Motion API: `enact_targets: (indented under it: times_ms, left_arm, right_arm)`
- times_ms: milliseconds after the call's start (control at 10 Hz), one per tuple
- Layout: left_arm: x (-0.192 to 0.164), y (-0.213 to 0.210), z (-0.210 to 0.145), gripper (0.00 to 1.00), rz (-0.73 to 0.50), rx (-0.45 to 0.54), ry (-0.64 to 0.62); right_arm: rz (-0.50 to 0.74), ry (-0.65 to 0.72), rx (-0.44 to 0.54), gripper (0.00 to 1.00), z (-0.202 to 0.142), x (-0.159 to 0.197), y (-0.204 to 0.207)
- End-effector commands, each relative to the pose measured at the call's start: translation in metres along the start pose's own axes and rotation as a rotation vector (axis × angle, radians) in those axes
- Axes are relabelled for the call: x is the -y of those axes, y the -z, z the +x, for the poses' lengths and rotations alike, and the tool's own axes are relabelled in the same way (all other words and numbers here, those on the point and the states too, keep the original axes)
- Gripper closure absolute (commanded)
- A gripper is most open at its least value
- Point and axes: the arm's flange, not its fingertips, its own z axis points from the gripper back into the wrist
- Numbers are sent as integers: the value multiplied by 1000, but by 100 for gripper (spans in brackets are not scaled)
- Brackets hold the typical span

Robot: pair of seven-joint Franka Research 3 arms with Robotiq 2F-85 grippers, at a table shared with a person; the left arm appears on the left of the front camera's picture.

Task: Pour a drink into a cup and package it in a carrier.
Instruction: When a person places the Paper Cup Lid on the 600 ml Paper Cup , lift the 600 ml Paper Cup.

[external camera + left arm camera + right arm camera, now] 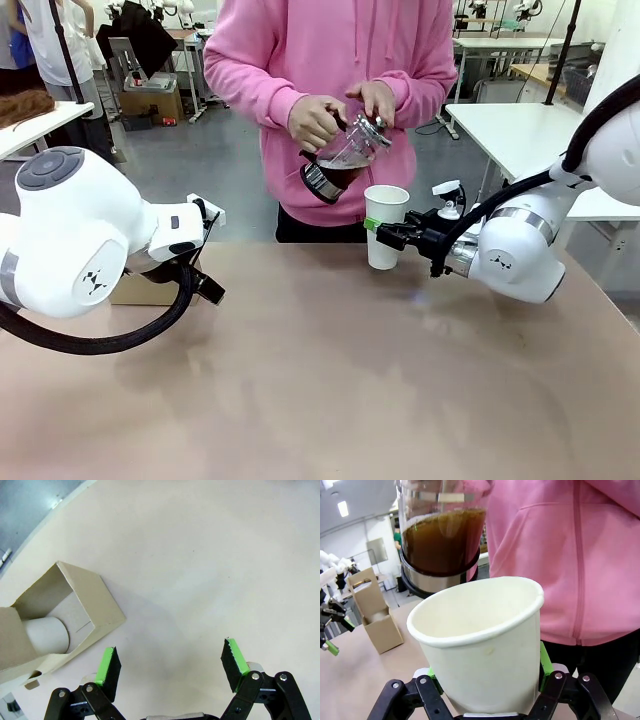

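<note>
**Table** [330,400]: one flat top, pale beige-brown, smooth with a soft sheen. It runs across the whole front view, and its far edge is by the person. In the left wrist view a straight edge of it crosses the upper left corner.

**On or above it:**
- 1 cardboard cup carrier [140,292], plain brown, open-topped, at the robot's left, toward the far edge. It sits flat and throws a faint shadow on the top.
- 1 white paper cup [385,225], upright, right of centre near the far edge. Whether its base touches the top cannot be told.

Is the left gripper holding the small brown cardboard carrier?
No, the left gripper stands open above the bare table, beside the carrier.
</note>
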Motion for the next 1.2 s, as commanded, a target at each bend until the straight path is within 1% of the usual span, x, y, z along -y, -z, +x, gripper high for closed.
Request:
enact_targets:
  times_ms: [0, 1100]
  left_arm:
    - [-1, 0, 0, 0, -2, 1, -2]
    - [-1, 0, 0, 0, -2, 1, -2]
  right_arm:
    - [-14, 4, 6, 20, 0, -3, 3]
    - [-14, 4, 6, 20, 0, -3, 3]
